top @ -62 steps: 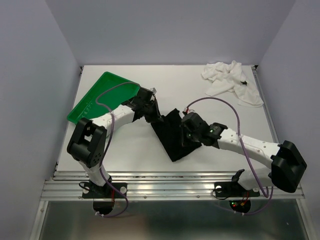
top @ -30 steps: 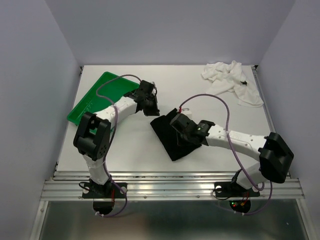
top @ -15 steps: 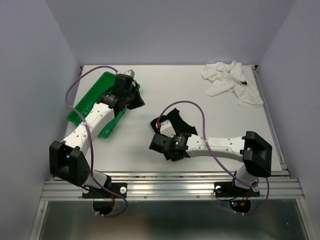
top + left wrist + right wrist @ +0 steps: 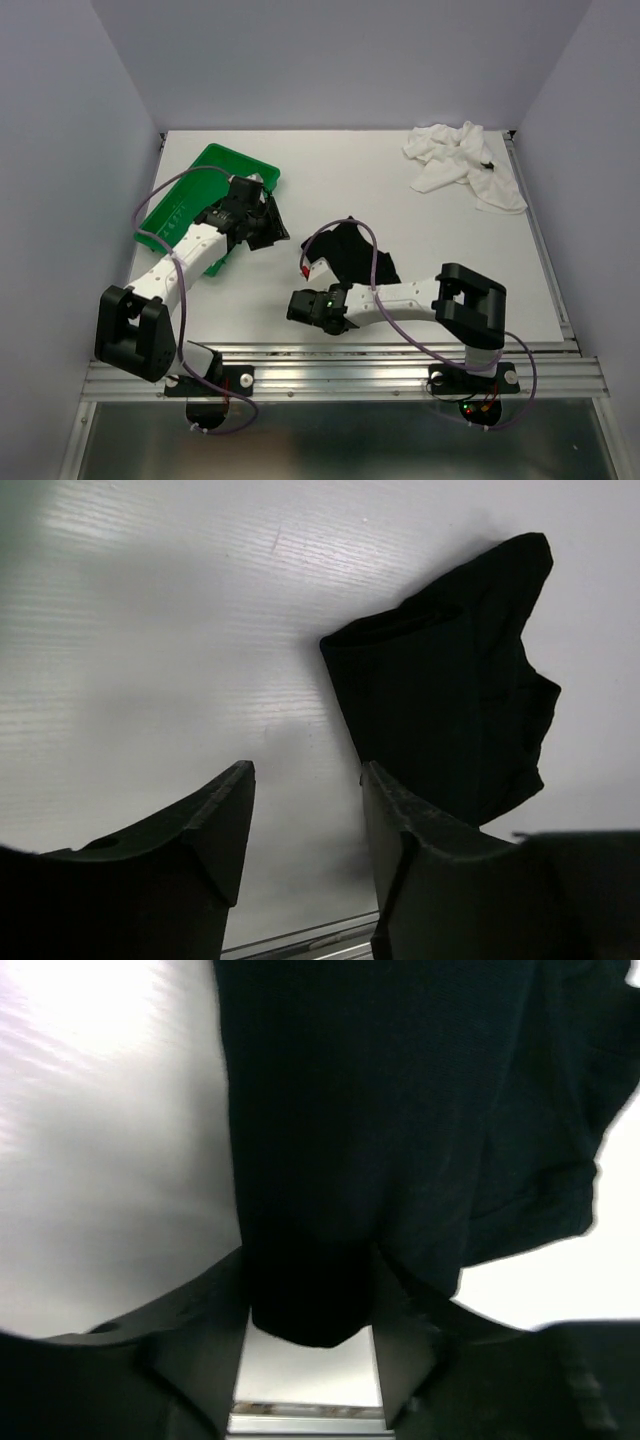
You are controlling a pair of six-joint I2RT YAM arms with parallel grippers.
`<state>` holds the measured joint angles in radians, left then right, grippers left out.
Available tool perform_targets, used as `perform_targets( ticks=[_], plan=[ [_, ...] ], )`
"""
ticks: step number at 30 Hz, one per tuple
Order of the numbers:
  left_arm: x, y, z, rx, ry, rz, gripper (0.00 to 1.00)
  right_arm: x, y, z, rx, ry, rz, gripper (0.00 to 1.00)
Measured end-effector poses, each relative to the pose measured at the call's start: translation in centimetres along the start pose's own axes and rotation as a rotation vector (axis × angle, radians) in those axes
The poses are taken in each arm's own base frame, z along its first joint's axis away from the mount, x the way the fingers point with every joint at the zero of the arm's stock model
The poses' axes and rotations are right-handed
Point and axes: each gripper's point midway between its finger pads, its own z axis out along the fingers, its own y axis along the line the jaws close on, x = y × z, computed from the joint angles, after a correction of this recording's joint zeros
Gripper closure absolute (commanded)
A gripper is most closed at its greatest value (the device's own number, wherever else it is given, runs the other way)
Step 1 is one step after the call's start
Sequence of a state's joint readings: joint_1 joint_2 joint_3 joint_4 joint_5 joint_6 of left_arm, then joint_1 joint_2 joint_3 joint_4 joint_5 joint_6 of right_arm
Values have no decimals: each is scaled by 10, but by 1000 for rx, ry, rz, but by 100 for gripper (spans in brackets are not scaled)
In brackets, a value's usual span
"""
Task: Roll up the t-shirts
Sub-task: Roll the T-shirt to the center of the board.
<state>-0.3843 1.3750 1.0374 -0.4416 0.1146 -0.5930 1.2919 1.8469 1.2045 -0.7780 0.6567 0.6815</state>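
Note:
The black t-shirt (image 4: 352, 256) lies bunched into a narrow folded strip at the table's middle (image 4: 450, 670). My right gripper (image 4: 308, 305) sits at its near end. In the right wrist view the thick end of the black t-shirt (image 4: 400, 1110) fills the gap between the fingers, and my right gripper (image 4: 310, 1260) is closing on it. The white t-shirt (image 4: 462, 160) is crumpled at the far right corner. To the left of the black t-shirt, beside the tray, my left gripper (image 4: 262, 225) stands open and empty (image 4: 307, 770).
A green plastic tray (image 4: 185, 205) lies flat at the far left, with my left arm across it. The metal rail (image 4: 340, 372) runs along the table's near edge, close to my right gripper. Walls enclose the table on three sides.
My left gripper has opened and moved away from the middle toward the tray. My right gripper has slid toward the near edge to the black t-shirt's end, which is now more bunched.

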Motion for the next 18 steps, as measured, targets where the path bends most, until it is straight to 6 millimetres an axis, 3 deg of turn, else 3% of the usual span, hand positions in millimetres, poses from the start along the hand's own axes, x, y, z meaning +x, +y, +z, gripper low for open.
perform_targets(
  ticks=[1, 4, 7, 13, 18],
  plan=[
    [3, 0, 1, 6, 4, -4, 33, 3, -1, 4, 15, 1, -9, 63],
    [14, 2, 5, 32, 24, -17, 26, 2, -5, 8, 47, -16, -17, 80],
    [30, 4, 9, 70, 52, -29, 16, -1, -6, 6, 44, -39, -15, 90],
    [63, 1, 22, 172, 109, -42, 7, 1, -6, -6, -65, -58, 18, 96],
    [73, -11, 26, 242, 121, -37, 5, -6, 1, -20, -206, -73, 78, 99]
  ],
)
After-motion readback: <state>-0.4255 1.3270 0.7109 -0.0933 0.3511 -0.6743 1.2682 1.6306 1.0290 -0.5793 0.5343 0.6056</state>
